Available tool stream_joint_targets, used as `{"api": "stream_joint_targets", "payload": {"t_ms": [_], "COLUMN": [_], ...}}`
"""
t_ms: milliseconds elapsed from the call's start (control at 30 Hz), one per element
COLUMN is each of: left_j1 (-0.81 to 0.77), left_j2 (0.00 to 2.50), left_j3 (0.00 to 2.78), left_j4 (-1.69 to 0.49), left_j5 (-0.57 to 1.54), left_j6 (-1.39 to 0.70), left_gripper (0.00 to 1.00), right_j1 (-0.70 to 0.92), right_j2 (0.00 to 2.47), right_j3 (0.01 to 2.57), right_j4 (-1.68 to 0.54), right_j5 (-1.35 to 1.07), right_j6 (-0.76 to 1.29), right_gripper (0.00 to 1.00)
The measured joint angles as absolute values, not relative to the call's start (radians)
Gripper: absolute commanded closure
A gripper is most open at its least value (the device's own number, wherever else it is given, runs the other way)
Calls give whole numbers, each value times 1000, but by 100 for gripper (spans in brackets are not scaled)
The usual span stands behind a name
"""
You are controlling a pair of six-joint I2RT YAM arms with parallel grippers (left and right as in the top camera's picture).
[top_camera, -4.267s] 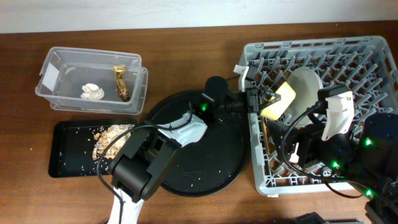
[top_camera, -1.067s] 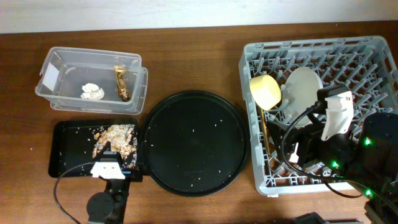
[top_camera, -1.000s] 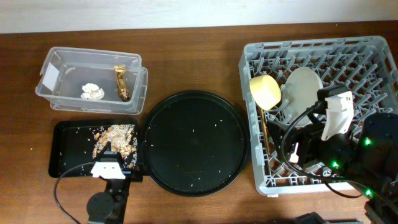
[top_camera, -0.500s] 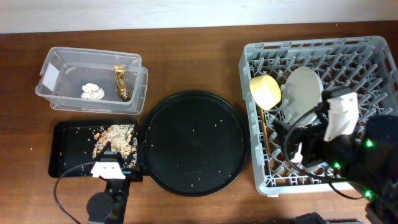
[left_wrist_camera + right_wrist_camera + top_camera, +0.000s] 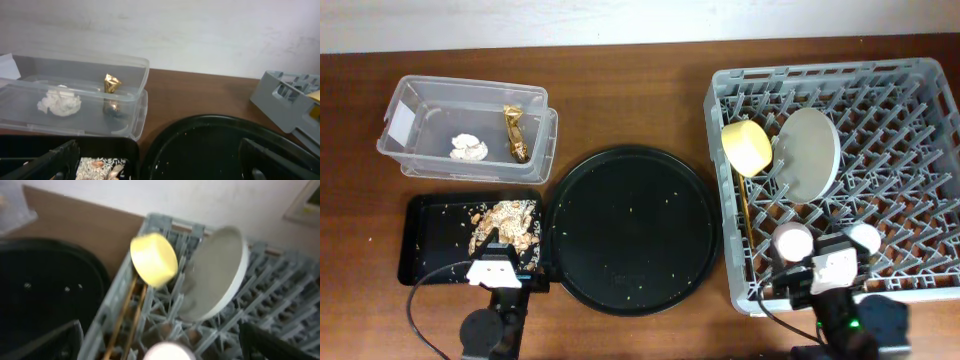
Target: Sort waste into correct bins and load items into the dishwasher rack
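The grey dishwasher rack [image 5: 920, 75] holds a yellow bowl [image 5: 748, 147] on its side, a pale grey plate [image 5: 807, 153] leaning on the pegs, chopsticks [image 5: 747, 215] and two pale cups [image 5: 793, 240] near its front. A white tissue [image 5: 468, 147] and a gold wrapper [image 5: 515, 132] lie in the clear tub [image 5: 410, 150]. Crumbly scraps [image 5: 505, 222] sit in the shallow black tray [image 5: 425, 240]. My left gripper [image 5: 160, 170] is open and empty at the table's front, by that tray. My right gripper [image 5: 160, 330] is open and empty over the front of the rack.
A large round black tray [image 5: 630, 230] with a few crumbs fills the middle, between the shallow tray and the rack. A cable loops from each arm at the table's front edge. Bare brown tabletop runs along the back.
The right arm has come down over the front of the rack, close to the two cups. The left arm, earlier holding the bowl at the rack, has moved back to the table's front by the shallow tray.
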State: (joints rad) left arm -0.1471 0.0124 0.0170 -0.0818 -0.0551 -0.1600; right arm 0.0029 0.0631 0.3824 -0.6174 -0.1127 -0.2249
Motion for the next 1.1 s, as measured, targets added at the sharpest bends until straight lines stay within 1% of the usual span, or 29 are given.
{"api": "stream_joint_targets", "payload": {"t_ms": [100, 200, 433, 1100], "left_j1": [-147, -147, -147, -147], "left_j2": [12, 12, 12, 12], "left_j3": [17, 17, 17, 17], "left_j4": [-81, -81, -81, -81], "left_j5": [-55, -55, -55, -55], "left_j6": [-160, -160, -160, -160], "left_gripper": [0, 0, 0, 0], "right_j1": [-6, -7, -7, -7], "right_j2": [20, 16, 14, 14], "right_j3": [228, 115, 32, 16], "right_j4": [-496, -316, -74, -66], "right_j5": [-132, -153, -156, -156], "right_j6": [-225, -226, -233, -232], "right_gripper": [2, 2, 2, 2]}}
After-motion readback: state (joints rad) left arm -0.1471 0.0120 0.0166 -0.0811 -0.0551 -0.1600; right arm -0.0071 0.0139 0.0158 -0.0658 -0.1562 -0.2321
